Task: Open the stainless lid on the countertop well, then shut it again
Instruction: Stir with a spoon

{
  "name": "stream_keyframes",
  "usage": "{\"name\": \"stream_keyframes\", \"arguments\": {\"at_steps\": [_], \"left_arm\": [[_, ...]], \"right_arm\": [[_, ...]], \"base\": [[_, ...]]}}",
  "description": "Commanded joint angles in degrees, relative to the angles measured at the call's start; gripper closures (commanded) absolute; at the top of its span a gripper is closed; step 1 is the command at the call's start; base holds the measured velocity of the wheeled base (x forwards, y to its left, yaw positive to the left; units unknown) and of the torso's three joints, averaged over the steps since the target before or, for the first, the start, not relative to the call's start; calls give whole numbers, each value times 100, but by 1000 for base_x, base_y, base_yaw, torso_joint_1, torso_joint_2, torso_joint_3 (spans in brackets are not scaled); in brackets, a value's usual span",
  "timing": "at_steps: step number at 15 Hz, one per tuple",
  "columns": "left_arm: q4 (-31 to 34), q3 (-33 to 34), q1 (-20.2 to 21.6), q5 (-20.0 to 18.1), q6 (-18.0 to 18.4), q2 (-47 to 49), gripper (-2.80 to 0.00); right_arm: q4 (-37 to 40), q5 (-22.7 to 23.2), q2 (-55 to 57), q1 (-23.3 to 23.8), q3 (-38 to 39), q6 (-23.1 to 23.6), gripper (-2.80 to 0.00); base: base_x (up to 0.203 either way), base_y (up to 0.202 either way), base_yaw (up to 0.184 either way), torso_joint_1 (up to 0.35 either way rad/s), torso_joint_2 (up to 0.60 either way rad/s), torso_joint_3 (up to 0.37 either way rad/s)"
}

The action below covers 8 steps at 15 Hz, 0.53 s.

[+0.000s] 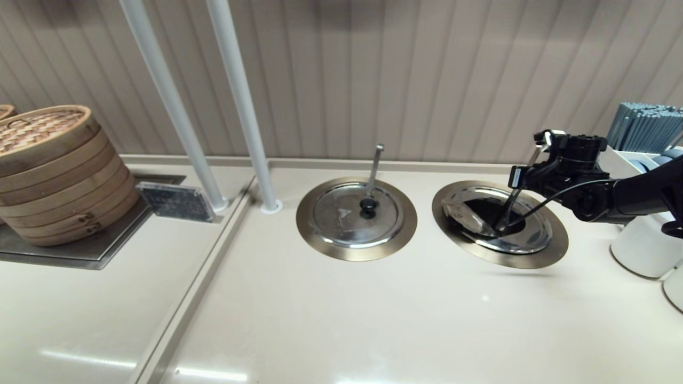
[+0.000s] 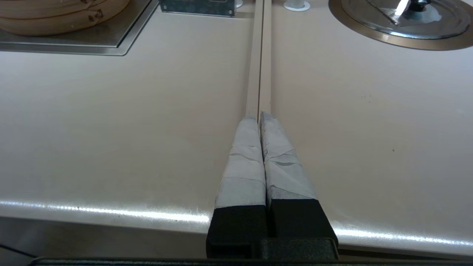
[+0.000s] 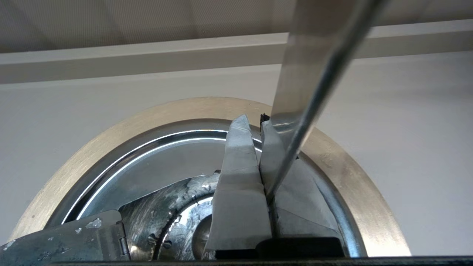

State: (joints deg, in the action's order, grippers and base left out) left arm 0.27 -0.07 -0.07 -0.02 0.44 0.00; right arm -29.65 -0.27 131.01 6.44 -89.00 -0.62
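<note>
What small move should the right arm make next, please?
Probably lower the right end effector onto the tilted lid to swing it shut: the well shows dark and open, and the end effector hangs above it beside the handle.

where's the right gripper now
In the head view the right gripper is at the right, above the countertop well's far right rim, beside the slanted utensil handle.

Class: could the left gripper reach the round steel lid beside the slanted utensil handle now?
Probably not readily: the left gripper sits shut over the beige counter's near edge, far off, and the right gripper crowds that round steel lid.
</note>
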Motion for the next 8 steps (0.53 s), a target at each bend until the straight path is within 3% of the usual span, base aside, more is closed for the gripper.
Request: {"name": "stream_keyframes", "arguments": {"at_steps": [1, 2, 3, 8], "left_arm": [[0, -1, -1, 2, 0, 0, 0], [0, 0, -1, 2, 0, 0, 0], [0, -1, -1, 2, 0, 0, 0], [0, 3, -1, 2, 0, 0, 0]], "right_arm": [[-23, 4, 143, -2, -46, -2, 0], [-23, 2, 171, 16, -116, -7, -243], [-23, 8, 180, 37, -153, -16, -280], [-58, 0, 224, 42, -195, -26, -280]], "base": [[0, 0, 0, 0, 0, 0], [0, 0, 0, 0, 0, 0], [0, 0, 0, 0, 0, 0], [0, 0, 0, 0, 0, 0]]}}
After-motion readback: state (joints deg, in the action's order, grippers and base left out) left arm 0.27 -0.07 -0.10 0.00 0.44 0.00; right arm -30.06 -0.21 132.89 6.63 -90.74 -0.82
